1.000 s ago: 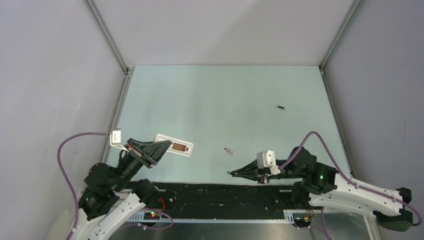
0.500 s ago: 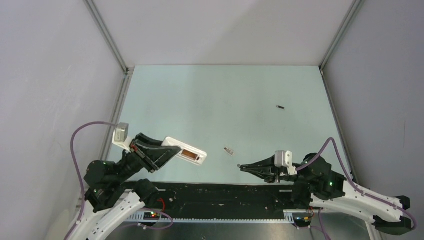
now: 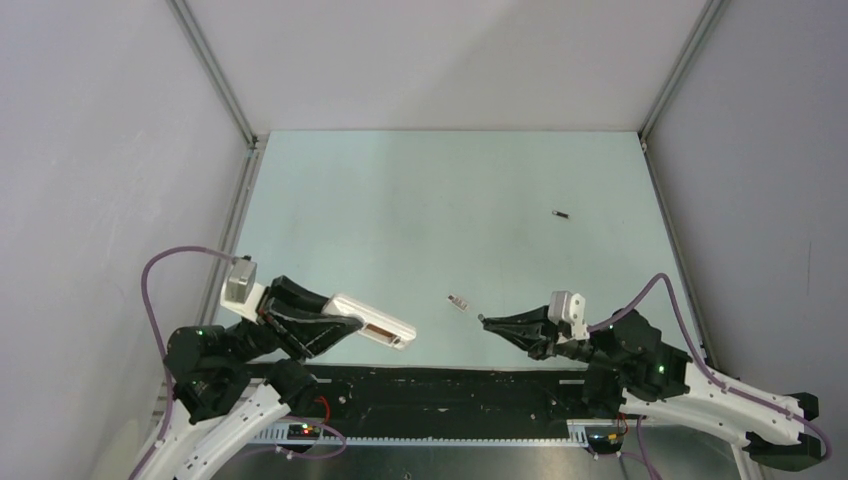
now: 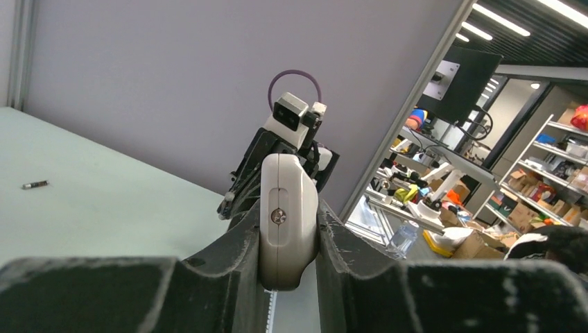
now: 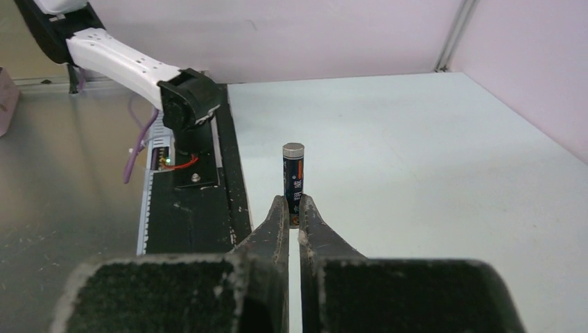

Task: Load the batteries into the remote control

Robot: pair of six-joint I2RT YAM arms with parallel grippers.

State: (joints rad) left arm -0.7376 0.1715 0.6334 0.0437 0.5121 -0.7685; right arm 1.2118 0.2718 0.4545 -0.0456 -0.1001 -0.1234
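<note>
The remote control point(image 3: 372, 322) is off the table point(image 3: 450, 200) at the near left, clamped by its long edges in the left gripper point(image 4: 289, 223) and pointing right towards the other arm. From above, its open recess point(image 3: 380, 330) faces up and shows brownish. We cannot see a cell in it, though it is too small to be sure. One battery point(image 5: 293, 177) is pinched by its lower end in the narrow tips of the right gripper point(image 5: 292, 210), its pale metal cap pointing away from the fingers. It hangs in the air to the right of the remote, apart from it. The second battery point(image 3: 561, 214) lies on the table well away at the far right, untouched. By our reckoning the task is in its early half: remote and first cell are both in hand, but nothing is seated, and the second cell has yet to be fetched. A small flat pale piece, probably the cover plate point(image 3: 458, 302), lies on the table between the two grippers, just beyond the line from cell to recess. It does not block the way while both stay lifted. We see nothing else on the table nearby.
</note>
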